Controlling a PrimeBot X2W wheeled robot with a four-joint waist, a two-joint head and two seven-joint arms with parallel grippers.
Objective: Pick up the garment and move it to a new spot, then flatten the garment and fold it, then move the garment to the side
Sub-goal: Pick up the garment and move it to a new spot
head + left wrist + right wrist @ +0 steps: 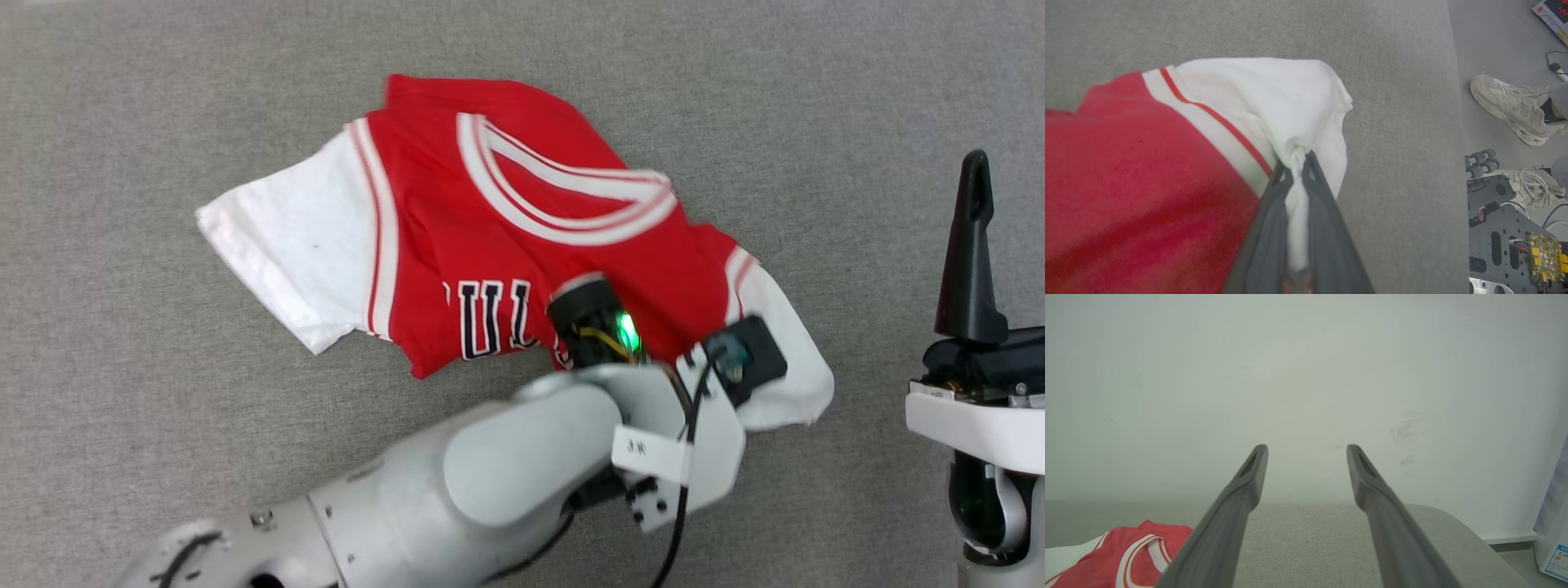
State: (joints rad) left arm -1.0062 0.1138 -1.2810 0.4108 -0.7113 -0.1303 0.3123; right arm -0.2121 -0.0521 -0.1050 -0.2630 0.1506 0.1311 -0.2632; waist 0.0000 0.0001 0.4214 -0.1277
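Grey fabric-covered surface point(122, 457): it spans the whole head view. In my right wrist view it ends in a rounded edge in front of a pale wall point(1306, 355).

Garment point(490, 269): red with white sleeves, lying rumpled on the grey surface at the centre of the head view and not flattened. The striped collar point(563, 196) faces up. Part of the black-and-white lettering point(490, 318) shows at the near edge, and the rest is hidden by my arm. One white sleeve point(286, 245) spreads out to the left. The other sleeve point(792, 359) is bunched at the right, beside my left wrist.

Left forearm point(457, 482): it reaches in from the lower left, and its wrist sits over the near right part of the garment.

Left gripper point(1296, 157): the fingers are clamped together on a pinch of white sleeve cloth. The cloth gathers into folds at the tips, just beside the red-striped trim.

Right gripper point(1306, 451): the fingers stand wide apart with nothing between them. It is held well to the right of the garment and points toward the wall.

Floor beside the surface, left wrist view: a person's pale shoe point(1511, 108), with a second shoe point(1531, 183) nearer a dark metal plate point(1502, 228).
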